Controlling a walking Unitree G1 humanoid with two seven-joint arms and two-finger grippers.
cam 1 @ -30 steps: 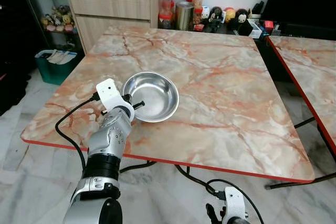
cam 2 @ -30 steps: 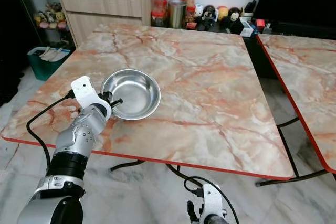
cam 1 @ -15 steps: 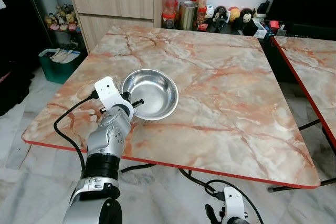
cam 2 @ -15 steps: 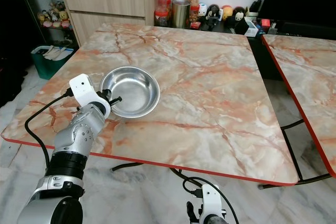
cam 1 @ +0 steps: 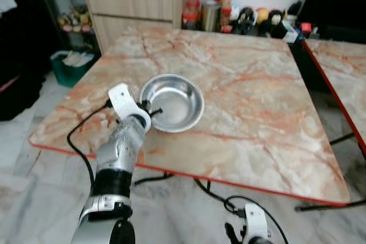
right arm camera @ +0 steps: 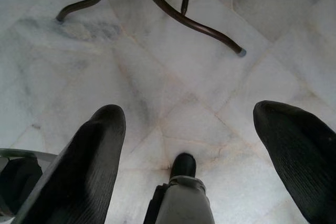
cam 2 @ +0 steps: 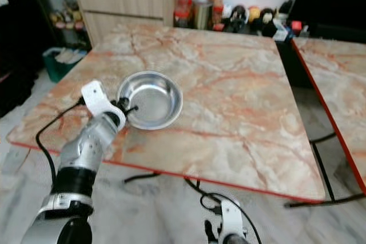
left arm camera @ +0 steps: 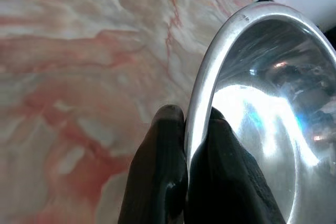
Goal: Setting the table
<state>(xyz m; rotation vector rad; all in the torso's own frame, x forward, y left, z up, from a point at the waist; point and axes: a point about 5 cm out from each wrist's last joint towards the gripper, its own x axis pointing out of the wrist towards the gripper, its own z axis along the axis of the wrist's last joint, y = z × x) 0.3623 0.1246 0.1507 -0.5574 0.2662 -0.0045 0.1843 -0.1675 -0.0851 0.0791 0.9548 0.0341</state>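
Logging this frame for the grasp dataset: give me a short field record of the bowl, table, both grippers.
bowl: steel bowl, empty, upright on the table
table: marble-pattern table, red edge
left gripper: left gripper, shut on the bowl's near rim, one finger inside, one outside
right gripper: right gripper, open, hanging low over the floor
background: jars past the table's far edge
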